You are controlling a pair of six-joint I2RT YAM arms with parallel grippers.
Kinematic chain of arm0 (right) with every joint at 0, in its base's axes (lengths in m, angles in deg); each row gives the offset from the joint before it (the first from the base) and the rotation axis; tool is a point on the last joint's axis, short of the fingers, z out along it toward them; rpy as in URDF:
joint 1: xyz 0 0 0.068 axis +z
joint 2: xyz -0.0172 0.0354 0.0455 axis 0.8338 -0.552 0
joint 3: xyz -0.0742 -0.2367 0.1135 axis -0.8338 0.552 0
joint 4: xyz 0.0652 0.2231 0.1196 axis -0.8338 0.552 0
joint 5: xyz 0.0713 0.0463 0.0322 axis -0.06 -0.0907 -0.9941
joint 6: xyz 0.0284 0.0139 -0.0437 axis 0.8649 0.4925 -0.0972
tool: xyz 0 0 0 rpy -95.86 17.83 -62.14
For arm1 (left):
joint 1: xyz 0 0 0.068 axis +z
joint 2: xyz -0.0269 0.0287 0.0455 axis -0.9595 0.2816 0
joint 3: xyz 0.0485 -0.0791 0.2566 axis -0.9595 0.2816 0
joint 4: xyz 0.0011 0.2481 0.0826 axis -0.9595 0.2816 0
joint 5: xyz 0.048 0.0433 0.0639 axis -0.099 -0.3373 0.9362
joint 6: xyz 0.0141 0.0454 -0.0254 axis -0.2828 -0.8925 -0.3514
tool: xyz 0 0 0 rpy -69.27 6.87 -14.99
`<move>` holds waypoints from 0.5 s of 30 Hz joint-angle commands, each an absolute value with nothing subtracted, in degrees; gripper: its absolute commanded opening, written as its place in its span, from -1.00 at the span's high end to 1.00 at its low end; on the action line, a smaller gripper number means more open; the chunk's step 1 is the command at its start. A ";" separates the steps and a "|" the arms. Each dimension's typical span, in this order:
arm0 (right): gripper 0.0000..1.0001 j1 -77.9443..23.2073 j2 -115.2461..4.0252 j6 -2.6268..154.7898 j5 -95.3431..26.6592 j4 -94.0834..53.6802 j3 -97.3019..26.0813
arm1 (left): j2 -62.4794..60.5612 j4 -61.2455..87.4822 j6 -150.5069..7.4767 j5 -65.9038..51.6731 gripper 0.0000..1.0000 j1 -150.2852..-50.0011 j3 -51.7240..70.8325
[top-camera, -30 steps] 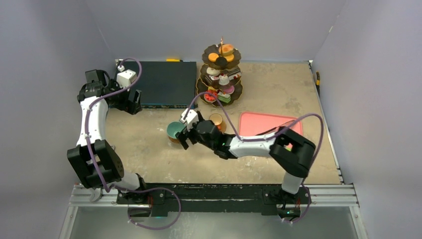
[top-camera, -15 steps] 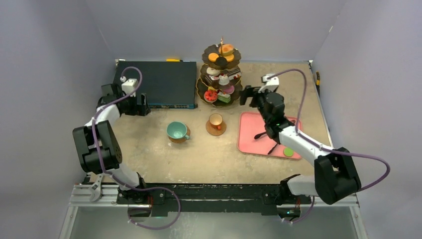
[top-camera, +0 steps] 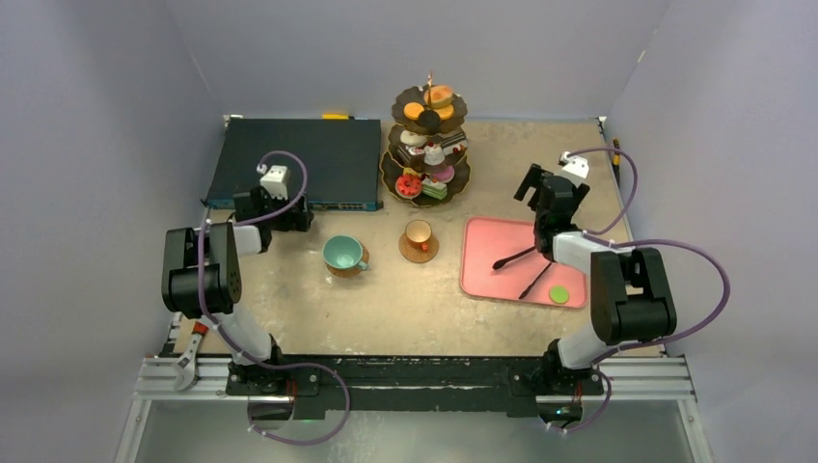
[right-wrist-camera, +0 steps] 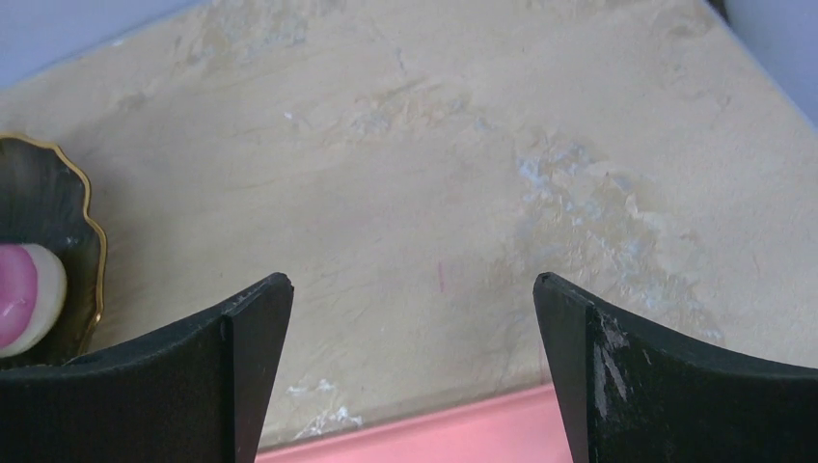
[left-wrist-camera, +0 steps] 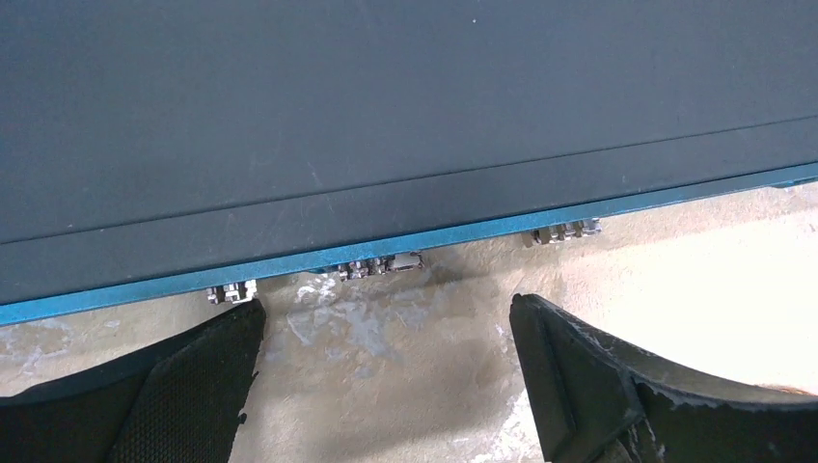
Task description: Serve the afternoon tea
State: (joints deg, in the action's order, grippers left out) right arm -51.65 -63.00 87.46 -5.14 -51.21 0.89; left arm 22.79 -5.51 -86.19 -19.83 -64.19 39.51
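Observation:
The dark three-tier stand (top-camera: 429, 145) with a gold rod stands at the back centre and holds several small toy cakes. Its scalloped bottom rim (right-wrist-camera: 58, 227) and a pink macaron (right-wrist-camera: 19, 294) show at the left of the right wrist view. The teal cup (top-camera: 341, 253) sits on a woven coaster (top-camera: 338, 271). The tan cup (top-camera: 419, 232) sits on another coaster (top-camera: 421, 253). A green macaron (top-camera: 558, 294) lies on the pink tray. My left gripper (top-camera: 280, 208) (left-wrist-camera: 386, 323) is open and empty at the dark box's front edge. My right gripper (top-camera: 537, 185) (right-wrist-camera: 413, 289) is open and empty above the tray's back edge.
A dark blue flat box (top-camera: 299, 159) (left-wrist-camera: 386, 116) lies at the back left. The pink tray (top-camera: 487, 265) (right-wrist-camera: 434, 434) at the right holds black tongs (top-camera: 516, 258). Grey walls close in the table on three sides.
My right arm swung from the cups to the stand and then back right over the tray's far edge. My left arm folded and slid right along the box's front edge.

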 commanded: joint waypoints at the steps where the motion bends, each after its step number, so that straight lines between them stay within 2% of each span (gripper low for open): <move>1: -0.97 -52.11 -61.85 84.24 -0.94 -60.97 0.08 | 21.63 -19.34 -81.64 -19.11 -0.99 -64.33 44.66; 4: -0.97 -52.10 -60.30 80.99 0.67 -69.56 3.99 | 20.47 -27.46 -80.05 -18.50 -0.99 -64.52 48.67; 8: -0.97 -52.19 -58.66 80.02 0.80 -73.85 7.08 | 18.99 -33.34 -78.34 -17.92 -0.99 -64.58 51.89; 12: -0.97 -52.19 -55.36 79.66 1.19 -77.06 11.46 | 17.89 -52.36 -77.37 -19.66 -0.99 -64.63 61.74; 15: -0.96 -52.19 -54.58 79.23 2.38 -80.63 16.20 | 16.75 -53.25 -78.46 -19.87 -0.99 -65.02 63.59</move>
State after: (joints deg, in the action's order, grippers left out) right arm -51.96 -56.53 80.99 -0.44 -72.37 11.73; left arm 18.90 -40.11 -79.22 -18.43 -64.43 60.93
